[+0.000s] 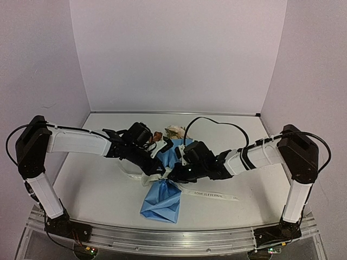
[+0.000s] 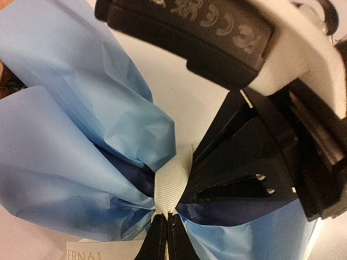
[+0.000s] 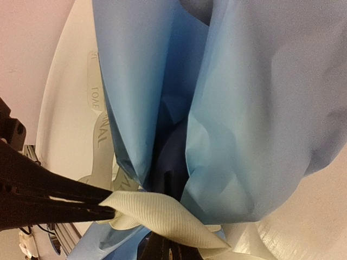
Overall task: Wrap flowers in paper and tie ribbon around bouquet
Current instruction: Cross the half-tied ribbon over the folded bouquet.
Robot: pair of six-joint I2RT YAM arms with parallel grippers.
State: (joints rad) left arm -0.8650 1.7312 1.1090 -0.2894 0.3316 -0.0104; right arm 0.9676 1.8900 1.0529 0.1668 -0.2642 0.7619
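While the left tool (image 2: 165, 235) clenches the ribbon (image 2: 171, 187), cinch it gently.
Right tool (image 3: 162, 249) seems clenched on it too; pull evenly, sparing the paper (image 2: 81, 135).

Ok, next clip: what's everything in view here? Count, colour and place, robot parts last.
paper: one sheet, light blue, gathered into a bundle at table centre, cinched at its middle
ribbon: one, cream with printed lettering, around the paper's waist, one end trailing right on the table
flowers: one small bunch, cream and rust, at the paper's far end
table: one, white, under everything
walls: pale lilac, behind and at both sides
rail: one, metal, near edge, under the arm bases
left arm, right arm: white and black, meeting over the paper
left claw: black, shut on the ribbon
right claw: black, shut on the ribbon
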